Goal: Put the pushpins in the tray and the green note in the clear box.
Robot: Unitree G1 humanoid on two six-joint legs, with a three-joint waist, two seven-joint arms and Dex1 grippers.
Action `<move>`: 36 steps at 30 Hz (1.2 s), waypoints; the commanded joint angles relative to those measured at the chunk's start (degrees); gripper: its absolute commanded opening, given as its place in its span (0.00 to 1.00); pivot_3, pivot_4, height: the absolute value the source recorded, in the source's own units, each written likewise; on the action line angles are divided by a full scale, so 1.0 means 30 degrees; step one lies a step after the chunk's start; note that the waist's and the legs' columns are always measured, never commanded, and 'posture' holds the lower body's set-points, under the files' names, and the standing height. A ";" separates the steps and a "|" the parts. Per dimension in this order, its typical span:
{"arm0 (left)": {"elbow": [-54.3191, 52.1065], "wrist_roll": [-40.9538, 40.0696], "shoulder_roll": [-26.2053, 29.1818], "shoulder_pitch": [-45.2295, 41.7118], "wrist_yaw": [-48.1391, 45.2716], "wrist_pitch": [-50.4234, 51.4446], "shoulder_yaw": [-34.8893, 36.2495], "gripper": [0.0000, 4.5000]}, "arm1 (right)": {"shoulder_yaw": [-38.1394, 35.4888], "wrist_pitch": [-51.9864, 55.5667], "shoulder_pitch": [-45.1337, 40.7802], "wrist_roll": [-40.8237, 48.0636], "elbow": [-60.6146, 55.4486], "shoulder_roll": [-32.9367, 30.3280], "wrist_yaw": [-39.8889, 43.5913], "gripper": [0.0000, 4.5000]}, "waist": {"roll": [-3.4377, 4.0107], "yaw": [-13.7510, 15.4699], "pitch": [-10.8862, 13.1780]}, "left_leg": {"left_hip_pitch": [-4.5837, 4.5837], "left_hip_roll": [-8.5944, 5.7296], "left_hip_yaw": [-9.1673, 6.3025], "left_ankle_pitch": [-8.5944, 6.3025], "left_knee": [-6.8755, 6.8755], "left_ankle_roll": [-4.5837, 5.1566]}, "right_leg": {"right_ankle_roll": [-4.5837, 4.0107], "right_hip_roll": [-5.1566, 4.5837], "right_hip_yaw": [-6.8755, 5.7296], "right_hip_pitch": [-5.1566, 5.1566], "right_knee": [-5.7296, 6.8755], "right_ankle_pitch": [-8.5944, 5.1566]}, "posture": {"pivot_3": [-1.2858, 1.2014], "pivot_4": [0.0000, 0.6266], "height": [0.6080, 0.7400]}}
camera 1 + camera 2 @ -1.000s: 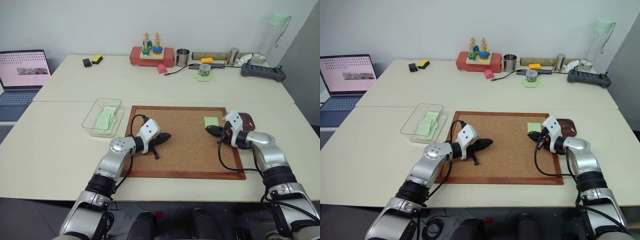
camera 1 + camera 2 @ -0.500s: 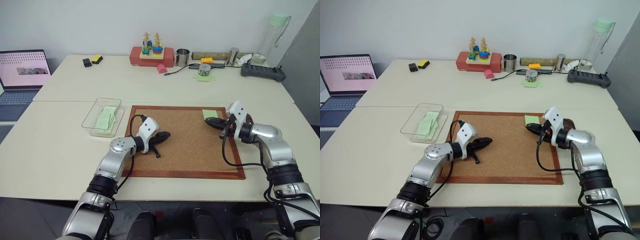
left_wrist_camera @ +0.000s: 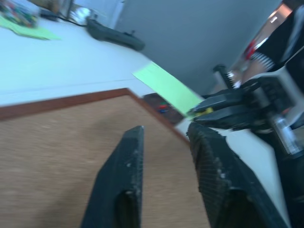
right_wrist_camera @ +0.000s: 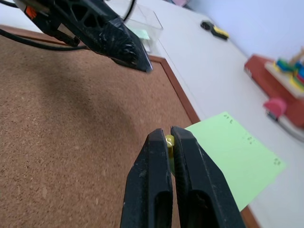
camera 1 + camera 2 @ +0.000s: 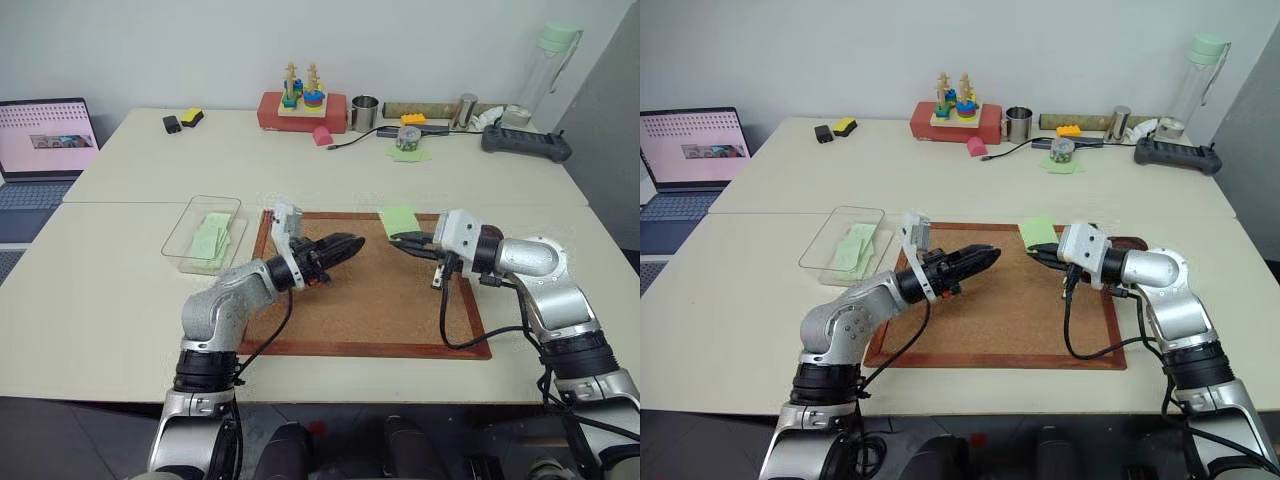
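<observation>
My right gripper (image 5: 396, 240) hovers above the cork board (image 5: 370, 300), shut on a yellow pushpin (image 4: 169, 141). The pale green note (image 5: 398, 219) hangs on that pin, lifted off the board and tilted. My left gripper (image 5: 352, 243) points level toward it from the left, a short gap away, with its fingers (image 3: 124, 166) apart and nothing between them. The dark wooden tray (image 3: 156, 99) lies past the board's right edge with small coloured pushpins (image 3: 163, 109) in it. The clear box (image 5: 180, 240) stands left of the board and has green slips (image 5: 213, 238) inside.
A laptop (image 5: 45, 140) is open at the far left. Along the back of the table are a red box with a stacking toy (image 5: 303, 108), a metal cup (image 5: 365, 113), a green paper with a small jar (image 5: 407, 145), a black controller (image 5: 525, 145) and a bottle (image 5: 545, 70).
Both arms rose off the cork board. The right gripper lifted the note and carried it left. The left gripper rolled, turned toward the note and opened its fingers.
</observation>
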 commanded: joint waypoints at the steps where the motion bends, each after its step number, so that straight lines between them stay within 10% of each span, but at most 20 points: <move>1: -0.0615 -0.1678 -0.0819 -0.0065 0.1164 0.1147 0.0814 0.56 | 0.0335 -0.3236 -0.0443 -0.0946 -0.0400 -0.0284 -0.0003 0.00 | -0.0004 0.0007 0.0002 | 0.0000 0.0000 0.0001 0.0001 0.0000 -0.0001 | -0.0002 0.0000 0.0001 0.0000 0.0000 0.0001 | 0.52 0.24 1.00; 5: -0.0074 -0.2407 -0.1820 -0.0544 0.2186 0.1247 0.1416 0.73 | 0.0677 -0.5410 -0.0721 -0.1574 -0.0038 -0.0409 -0.0021 0.00 | -0.0009 0.0016 0.0005 | 0.0000 -0.0004 0.0001 0.0003 0.0002 -0.0005 | -0.0010 -0.0001 0.0003 0.0003 -0.0003 0.0006 | 0.52 0.24 1.00; 12: 0.0366 -0.2754 -0.2539 -0.1013 0.2613 0.0893 0.1421 0.73 | 0.0949 -0.6988 -0.0964 -0.1890 0.0402 -0.0383 -0.0278 0.00 | -0.0018 0.0034 0.0010 | 0.0001 -0.0012 0.0007 0.0005 0.0002 -0.0010 | -0.0030 0.0000 0.0006 0.0004 -0.0007 0.0017 | 0.52 0.24 1.00; 30: 0.0254 -0.2099 -0.2249 -0.0566 0.1857 -0.0410 0.0282 0.02 | 0.1547 -0.7682 -0.1260 -0.2008 0.0736 0.0174 -0.0473 0.00 | -0.0019 0.0037 0.0011 | 0.0002 -0.0012 0.0012 0.0006 0.0001 -0.0016 | -0.0050 -0.0001 0.0014 0.0004 -0.0009 0.0028 | 0.52 0.24 1.00; 36: 0.0585 -0.1040 -0.2008 -0.0372 0.1891 -0.1543 -0.0389 0.01 | 0.1623 -0.7861 -0.1344 -0.2063 0.0838 0.0247 -0.0488 0.00 | -0.0019 0.0040 0.0010 | 0.0001 -0.0013 0.0012 0.0006 0.0001 -0.0016 | -0.0091 -0.0002 0.0016 0.0004 -0.0011 0.0052 | 0.52 0.24 1.00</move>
